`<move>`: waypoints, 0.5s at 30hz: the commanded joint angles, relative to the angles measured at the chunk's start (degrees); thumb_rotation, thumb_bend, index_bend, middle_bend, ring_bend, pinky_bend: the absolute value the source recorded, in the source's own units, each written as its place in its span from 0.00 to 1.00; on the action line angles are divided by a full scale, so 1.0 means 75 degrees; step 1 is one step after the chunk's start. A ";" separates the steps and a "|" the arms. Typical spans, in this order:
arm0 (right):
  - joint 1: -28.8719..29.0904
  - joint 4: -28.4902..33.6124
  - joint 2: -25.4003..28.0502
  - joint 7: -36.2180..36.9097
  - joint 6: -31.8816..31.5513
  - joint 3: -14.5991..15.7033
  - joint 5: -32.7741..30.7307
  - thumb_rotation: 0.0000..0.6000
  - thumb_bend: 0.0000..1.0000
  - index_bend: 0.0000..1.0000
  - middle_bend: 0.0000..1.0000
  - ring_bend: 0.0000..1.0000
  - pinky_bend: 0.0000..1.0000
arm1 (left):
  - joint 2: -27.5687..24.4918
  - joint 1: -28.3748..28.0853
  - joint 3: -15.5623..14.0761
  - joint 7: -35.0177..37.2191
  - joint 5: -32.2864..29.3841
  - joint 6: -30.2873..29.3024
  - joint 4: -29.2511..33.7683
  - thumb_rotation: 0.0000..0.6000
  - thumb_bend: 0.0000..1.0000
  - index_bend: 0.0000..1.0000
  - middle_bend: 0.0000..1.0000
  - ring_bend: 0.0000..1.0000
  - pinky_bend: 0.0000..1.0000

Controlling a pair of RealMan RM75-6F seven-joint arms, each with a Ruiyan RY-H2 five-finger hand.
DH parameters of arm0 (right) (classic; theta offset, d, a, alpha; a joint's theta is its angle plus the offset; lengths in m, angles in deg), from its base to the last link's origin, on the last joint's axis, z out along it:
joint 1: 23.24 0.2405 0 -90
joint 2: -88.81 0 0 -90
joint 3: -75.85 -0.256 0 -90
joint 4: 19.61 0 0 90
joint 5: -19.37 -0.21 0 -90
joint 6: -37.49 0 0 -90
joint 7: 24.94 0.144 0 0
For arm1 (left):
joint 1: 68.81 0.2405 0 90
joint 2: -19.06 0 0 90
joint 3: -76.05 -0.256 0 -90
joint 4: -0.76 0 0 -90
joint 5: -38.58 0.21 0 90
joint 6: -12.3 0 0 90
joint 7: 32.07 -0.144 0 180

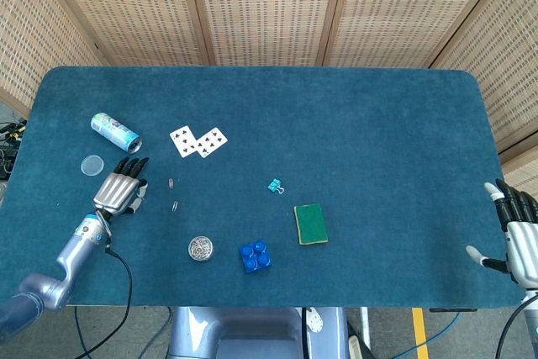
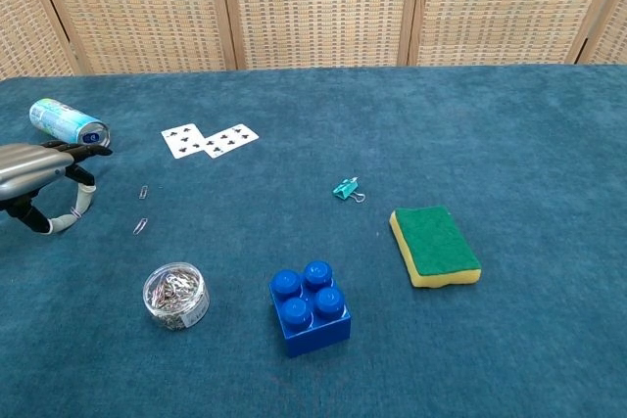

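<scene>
Head view: we look steeply down from above the near edge, taking in the whole table (image 1: pixel 353 124) up to the wicker screens (image 1: pixel 261 6).
Chest view: we sit low and closer, looking down at a slant across the table (image 2: pixel 509 124) toward the screens (image 2: pixel 313 7).
Shared ground: both see the left hand (image 1: pixel 118 192) (image 2: pixel 34 178), playing cards (image 1: pixel 198 140) (image 2: pixel 209 140), blue brick (image 1: pixel 255 256) (image 2: pixel 311 306) and sponge (image 1: pixel 311 224) (image 2: pixel 435 245).

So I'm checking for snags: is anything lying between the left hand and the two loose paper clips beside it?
Nothing visible. The left hand is just left of the paper clips, with only bare blue table between them.
</scene>
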 commanded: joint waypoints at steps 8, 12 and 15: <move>-0.0006 0.0003 0.0004 0.0001 -0.0007 0.0009 0.0014 1.00 0.00 0.00 0.00 0.00 0.00 | -0.0006 0.0019 -0.0014 -0.0002 -0.0001 -0.0009 -0.0007 1.00 0.41 0.64 0.00 0.00 0.00; -0.0009 0.0007 0.0007 0.0005 -0.0013 0.0009 0.0014 1.00 0.00 0.00 0.00 0.00 0.00 | -0.0018 0.0023 -0.0012 -0.0019 -0.0005 -0.0016 0.0002 1.00 0.41 0.65 0.00 0.00 0.00; -0.0018 0.0003 0.0012 0.0024 -0.0029 0.0009 0.0022 1.00 0.00 0.00 0.00 0.00 0.00 | -0.0061 0.0029 0.0010 0.0014 0.0003 -0.0092 0.0073 1.00 0.42 0.66 0.00 0.00 0.00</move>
